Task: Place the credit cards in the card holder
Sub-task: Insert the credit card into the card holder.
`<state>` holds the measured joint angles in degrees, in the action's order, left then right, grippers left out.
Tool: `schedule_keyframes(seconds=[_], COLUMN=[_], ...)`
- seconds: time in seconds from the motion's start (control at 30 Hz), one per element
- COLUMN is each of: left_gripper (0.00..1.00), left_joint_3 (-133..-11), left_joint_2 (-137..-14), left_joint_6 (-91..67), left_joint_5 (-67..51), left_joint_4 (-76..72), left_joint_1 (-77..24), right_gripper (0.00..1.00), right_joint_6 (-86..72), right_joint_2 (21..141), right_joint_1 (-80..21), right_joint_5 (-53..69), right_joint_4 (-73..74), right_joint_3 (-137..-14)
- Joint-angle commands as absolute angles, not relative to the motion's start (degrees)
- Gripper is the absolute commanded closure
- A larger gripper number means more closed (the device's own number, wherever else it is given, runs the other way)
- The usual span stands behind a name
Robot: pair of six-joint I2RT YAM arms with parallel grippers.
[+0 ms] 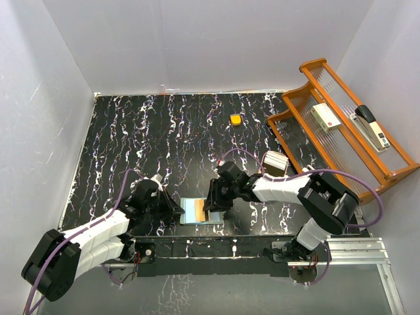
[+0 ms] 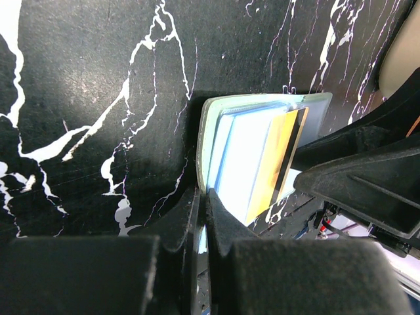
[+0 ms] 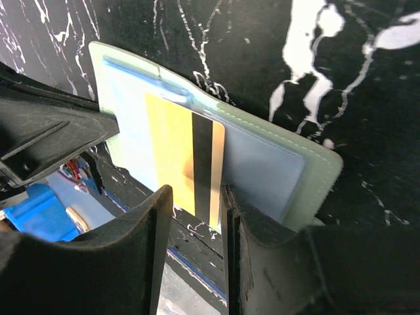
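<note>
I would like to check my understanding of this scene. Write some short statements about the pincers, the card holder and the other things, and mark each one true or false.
1. The left pincer is shut on the edge of the card holder. True.
2. The card holder is folded shut. False: it lies open on the table.
3. The right pincer stands open over the yellow card. True.
4. The yellow card lies on bare table. False: it sits partly in a pocket of the holder.
5. The orange block is inside the wooden rack. False: it lies on the table, left of the rack.
</note>
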<state>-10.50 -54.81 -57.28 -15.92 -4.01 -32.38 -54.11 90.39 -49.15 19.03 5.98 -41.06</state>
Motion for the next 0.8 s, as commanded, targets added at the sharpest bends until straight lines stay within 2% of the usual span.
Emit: schedule_keyframes(seconds=[0.0,0.47,0.77], left_gripper=[1.00,1.00,1.00], left_joint_3=[-10.27,-10.63,-10.70], left_joint_2=[-54.25,-53.85,-54.32], left_joint_6=[-56.71,-55.89,-55.90], left_joint_5=[-15.73,-16.41,-17.35], left_joint_4=[-0.44,-0.17,-1.53], left_joint_1=[-32.38,-32.39,-32.39], right_gripper=[0.67,0.77,0.74], right_joint_6=[-54.39,-55.72,-51.79], right_joint_2=[92.58,94.68,95.76], right_joint_1=[-50.62,-52.86,-52.99], right_joint_5=[19.73,20.91,22.07], right_joint_4=[2.96,-0.32,1.66], right_joint_3=[-43.55,-46.00,-47.90])
